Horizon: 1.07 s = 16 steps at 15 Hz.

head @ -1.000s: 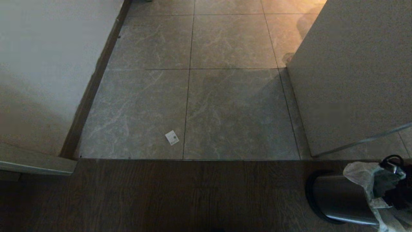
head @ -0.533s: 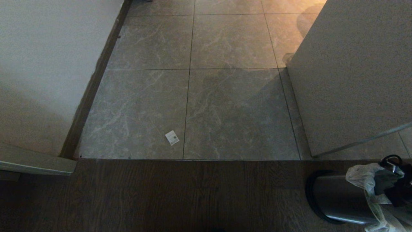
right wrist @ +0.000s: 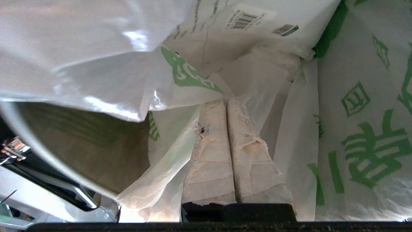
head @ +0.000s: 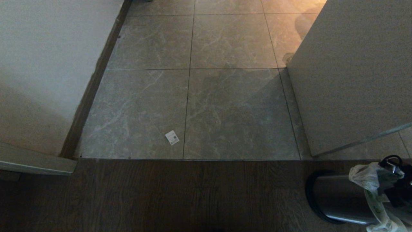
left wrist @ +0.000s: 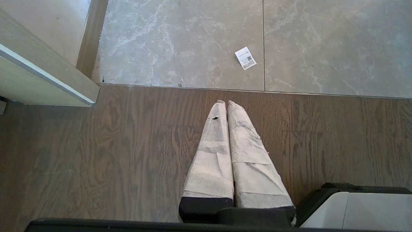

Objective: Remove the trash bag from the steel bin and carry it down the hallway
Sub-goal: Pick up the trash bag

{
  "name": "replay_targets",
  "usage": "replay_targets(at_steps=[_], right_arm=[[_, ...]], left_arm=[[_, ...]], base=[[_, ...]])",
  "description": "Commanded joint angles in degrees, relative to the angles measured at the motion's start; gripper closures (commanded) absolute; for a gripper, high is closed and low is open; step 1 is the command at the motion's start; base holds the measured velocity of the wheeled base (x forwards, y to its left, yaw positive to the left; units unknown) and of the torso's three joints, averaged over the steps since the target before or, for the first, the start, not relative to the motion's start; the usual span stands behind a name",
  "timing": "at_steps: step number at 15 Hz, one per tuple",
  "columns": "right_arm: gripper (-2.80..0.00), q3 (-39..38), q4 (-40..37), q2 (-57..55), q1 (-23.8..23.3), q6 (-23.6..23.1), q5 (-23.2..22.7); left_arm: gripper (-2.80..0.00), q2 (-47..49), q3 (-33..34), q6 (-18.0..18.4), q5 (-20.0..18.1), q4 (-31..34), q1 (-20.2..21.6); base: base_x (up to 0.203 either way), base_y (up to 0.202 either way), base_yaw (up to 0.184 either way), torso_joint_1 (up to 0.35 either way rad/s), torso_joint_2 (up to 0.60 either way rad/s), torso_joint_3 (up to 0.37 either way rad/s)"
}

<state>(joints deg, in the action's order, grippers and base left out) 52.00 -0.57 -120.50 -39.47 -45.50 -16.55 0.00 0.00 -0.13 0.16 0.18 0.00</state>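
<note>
The steel bin stands on the dark wood floor at the lower right edge of the head view. The trash bag, white with green print, lines it and bunches over the rim. My right gripper reaches down inside the trash bag, shut with the thin plastic gathered at its tips. Only its dark wrist shows in the head view. The bin's inner wall shows beside the plastic. My left gripper hangs shut and empty over the wood planks. The hallway tiles start just ahead.
A small paper slip lies on the tiles near the threshold. A white wall with a dark baseboard borders the left. A white panel juts in on the right, just behind the bin. My base's corner shows by the left gripper.
My right gripper has gone from open to shut inside the bag. The bag's rim has drawn in and bunched to the right, baring more of the bin's steel side.
</note>
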Motion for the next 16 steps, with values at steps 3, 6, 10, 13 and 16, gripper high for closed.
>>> replay_targets(at_steps=[3, 6, 10, 13, 16], right_arm=[[0.00, -0.3, -1.6, 5.9, -0.4, -0.3, 0.0], [0.00, -0.3, -6.8, 13.6, -1.8, -0.6, -0.1], [0.00, -3.6, -8.6, 18.0, -3.6, -0.3, 0.4], [0.00, -6.6, -8.8, 18.1, -1.8, -0.8, 0.1], [0.00, -6.7, -8.1, 16.2, -1.6, -1.8, 0.2]], left_arm=[[0.00, 0.0, 0.0, 0.0, 0.0, 0.0, 0.0], [0.00, 0.0, 0.0, 0.0, 0.0, 0.0, 0.0], [0.00, 0.0, 0.0, 0.0, 0.0, 0.0, 0.0], [0.00, 0.0, 0.0, 0.0, 0.0, 0.0, 0.0], [0.00, 0.0, 0.0, 0.0, 0.0, 0.0, 0.0]], base=[[0.000, 0.000, 0.000, 0.000, 0.00, 0.000], [0.000, 0.000, 0.000, 0.000, 0.00, 0.000], [0.000, 0.000, 0.000, 0.000, 0.00, 0.000], [0.000, 0.000, 0.000, 0.000, 0.00, 0.000], [0.000, 0.000, 0.000, 0.000, 0.00, 0.000]])
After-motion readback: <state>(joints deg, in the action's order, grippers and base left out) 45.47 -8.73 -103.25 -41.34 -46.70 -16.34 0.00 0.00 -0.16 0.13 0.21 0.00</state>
